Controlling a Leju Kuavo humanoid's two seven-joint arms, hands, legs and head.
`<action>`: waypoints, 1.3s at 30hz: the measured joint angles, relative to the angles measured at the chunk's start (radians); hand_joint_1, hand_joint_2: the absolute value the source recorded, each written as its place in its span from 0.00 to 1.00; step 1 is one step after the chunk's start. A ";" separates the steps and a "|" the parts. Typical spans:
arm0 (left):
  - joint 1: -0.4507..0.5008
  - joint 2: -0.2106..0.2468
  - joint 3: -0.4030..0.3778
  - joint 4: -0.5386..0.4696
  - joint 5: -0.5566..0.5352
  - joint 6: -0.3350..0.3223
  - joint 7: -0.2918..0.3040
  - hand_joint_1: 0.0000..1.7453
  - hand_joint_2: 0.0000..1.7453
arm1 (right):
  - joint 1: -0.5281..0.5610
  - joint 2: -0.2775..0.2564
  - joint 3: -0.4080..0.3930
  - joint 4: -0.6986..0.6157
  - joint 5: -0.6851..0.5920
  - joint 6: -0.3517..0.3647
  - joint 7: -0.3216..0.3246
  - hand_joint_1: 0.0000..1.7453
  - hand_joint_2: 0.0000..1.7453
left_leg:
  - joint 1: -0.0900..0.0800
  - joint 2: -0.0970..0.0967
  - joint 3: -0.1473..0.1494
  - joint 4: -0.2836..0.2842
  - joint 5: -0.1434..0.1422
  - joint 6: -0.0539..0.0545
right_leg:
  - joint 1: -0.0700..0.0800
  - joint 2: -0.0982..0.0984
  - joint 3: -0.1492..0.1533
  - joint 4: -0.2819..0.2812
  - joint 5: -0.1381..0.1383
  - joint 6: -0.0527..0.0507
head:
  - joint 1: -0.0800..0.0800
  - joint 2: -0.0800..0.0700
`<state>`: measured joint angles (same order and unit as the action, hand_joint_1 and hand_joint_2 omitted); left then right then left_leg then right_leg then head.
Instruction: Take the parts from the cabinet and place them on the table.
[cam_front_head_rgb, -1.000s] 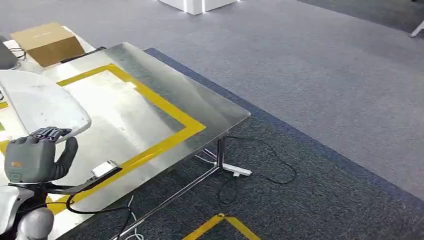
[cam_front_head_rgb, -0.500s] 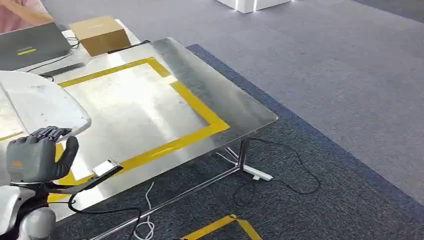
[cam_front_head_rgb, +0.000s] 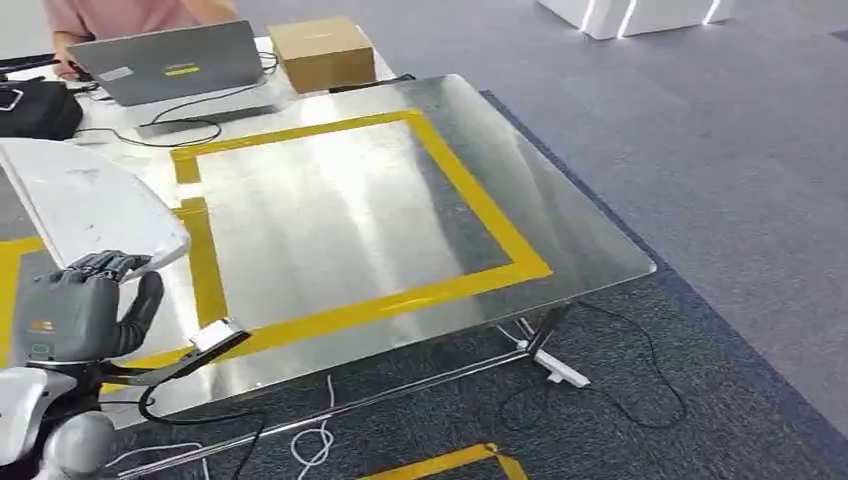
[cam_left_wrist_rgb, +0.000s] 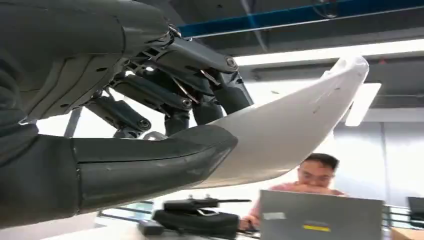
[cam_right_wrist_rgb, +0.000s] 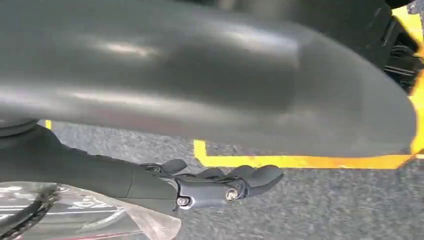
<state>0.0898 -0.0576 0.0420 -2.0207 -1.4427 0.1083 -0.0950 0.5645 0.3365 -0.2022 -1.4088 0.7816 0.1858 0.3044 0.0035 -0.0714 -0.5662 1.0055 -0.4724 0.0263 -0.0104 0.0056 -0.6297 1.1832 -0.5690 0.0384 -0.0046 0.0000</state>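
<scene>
Left robot hand (cam_front_head_rgb: 75, 315) grips a white curved part (cam_front_head_rgb: 85, 205), thumb beneath it and dark fingers (cam_left_wrist_rgb: 165, 95) curled over its edge; the part rises from the hand and hangs above the near corner of the steel bench (cam_front_head_rgb: 560, 215). Yellow tape (cam_front_head_rgb: 470, 200) frames a square on the bench. Beyond the bench's far edge sit a laptop (cam_front_head_rgb: 170, 62), a cardboard box (cam_front_head_rgb: 320, 52) and a black bag (cam_front_head_rgb: 38, 108), with a person (cam_front_head_rgb: 120, 15) behind the laptop. Right robot hand (cam_right_wrist_rgb: 220, 185) hangs over grey carpet, clear plastic wrap (cam_right_wrist_rgb: 75, 215) beside it; it holds nothing.
</scene>
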 joint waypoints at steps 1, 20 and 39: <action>0.000 0.000 0.000 0.000 0.000 0.000 0.000 1.00 1.00 | 0.000 0.000 0.000 0.000 0.000 0.000 0.000 0.00 0.00 | 0.001 -0.012 0.002 0.000 -0.001 -0.002 | -0.002 0.022 0.038 -0.086 0.045 -0.004 | 0.000 0.000; 0.003 0.000 -0.005 -0.001 -0.004 -0.006 0.004 1.00 1.00 | 0.009 0.000 0.007 -0.008 -0.002 0.003 0.006 0.00 0.00 | -0.011 0.154 0.000 0.001 -0.005 -0.030 | 0.011 -0.122 0.119 -0.190 0.032 -0.028 | -0.011 0.000; -0.001 0.008 -0.019 0.001 -0.006 -0.012 -0.009 1.00 1.00 | 0.012 0.000 0.011 -0.016 -0.050 -0.015 -0.002 0.00 0.00 | -0.005 0.056 0.013 -0.008 -0.006 0.004 | 0.000 0.004 0.080 -0.186 0.067 -0.014 | -0.003 0.000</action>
<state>0.0891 -0.0492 0.0233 -2.0195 -1.4492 0.0961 -0.1038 0.5763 0.3368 -0.1907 -1.4252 0.7317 0.1705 0.3025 -0.0015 -0.0158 -0.5534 0.9978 -0.4785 0.0303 -0.0100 0.0098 -0.5495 0.9968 -0.5017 0.0244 -0.0072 0.0000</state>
